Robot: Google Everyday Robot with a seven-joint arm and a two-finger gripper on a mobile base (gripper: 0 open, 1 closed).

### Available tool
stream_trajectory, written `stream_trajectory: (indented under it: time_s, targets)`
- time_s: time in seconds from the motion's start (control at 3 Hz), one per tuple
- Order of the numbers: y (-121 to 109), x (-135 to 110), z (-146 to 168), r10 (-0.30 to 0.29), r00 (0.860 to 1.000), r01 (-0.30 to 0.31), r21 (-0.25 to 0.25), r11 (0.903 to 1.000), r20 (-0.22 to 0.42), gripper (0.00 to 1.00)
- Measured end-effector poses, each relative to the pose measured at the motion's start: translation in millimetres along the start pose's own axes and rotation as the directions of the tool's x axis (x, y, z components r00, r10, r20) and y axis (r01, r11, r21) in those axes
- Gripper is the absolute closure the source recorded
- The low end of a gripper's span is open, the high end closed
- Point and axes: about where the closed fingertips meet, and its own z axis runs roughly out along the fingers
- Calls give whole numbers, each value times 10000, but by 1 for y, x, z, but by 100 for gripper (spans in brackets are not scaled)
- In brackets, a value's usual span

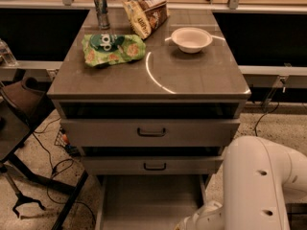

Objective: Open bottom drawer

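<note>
Gripper: out of view below white arm [259, 186], at cabinet [148, 83] front right; grip state cannot be told.
Bottom drawer [151, 200]: lowest in cabinet, grey tray drawn well forward.
Task judged nearly complete; only withdrawal likely left.

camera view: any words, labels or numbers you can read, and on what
Green snack bag: white logo lettering, too blurred to read.
Brown snack bag: dark print, too blurred to read.
Silver can, white bowl, bottom drawer: no text seen.
Gripper: out of view, beyond the robot arm at lower right.
</note>
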Motion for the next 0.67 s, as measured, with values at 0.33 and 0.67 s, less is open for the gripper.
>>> stream_trajectory:
  time_s: [0.33, 0.67]
  targets:
    - [-19, -14, -14, -398, 9962, 322, 970, 9948, 769, 100]
    - [-5, 1, -19, -651, 9920, 585, 631, 9963, 1083, 100]
